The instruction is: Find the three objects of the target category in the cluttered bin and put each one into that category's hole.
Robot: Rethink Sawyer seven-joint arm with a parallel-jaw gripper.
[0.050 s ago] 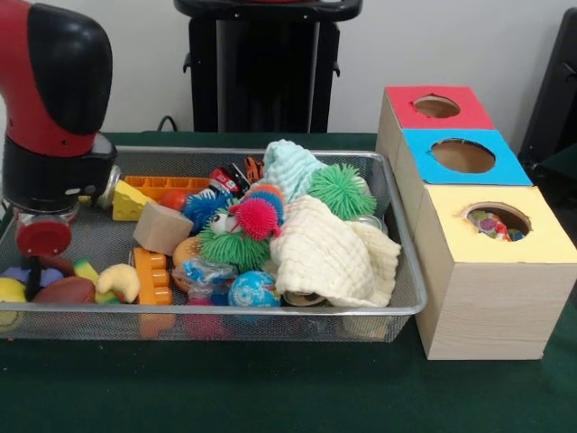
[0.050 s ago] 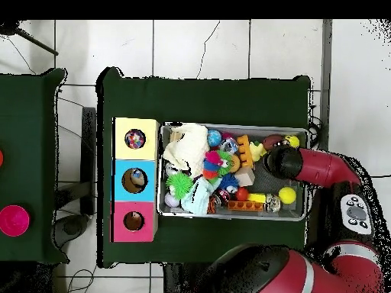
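Green cloth covers the worktop [image 1: 270, 397], and on it sits the wire bin [image 1: 407, 271], crowded with a cream cloth [image 1: 329, 257], spiky balls, a wooden block [image 1: 162, 227], an orange brick [image 1: 151, 275] and a yellow wedge [image 1: 129, 200], all to one side of my tool [image 1: 41, 236]. Beyond the bin's other end stand the boxes with the red hole [image 1: 436, 106], blue hole [image 1: 462, 155] and yellow hole [image 1: 498, 219], the yellow one showing small toys inside. My tool hangs low over the bin's end near a brown ball [image 1: 63, 290] and a yellow ball [image 1: 9, 290]; whether it is released or clenched I cannot tell.
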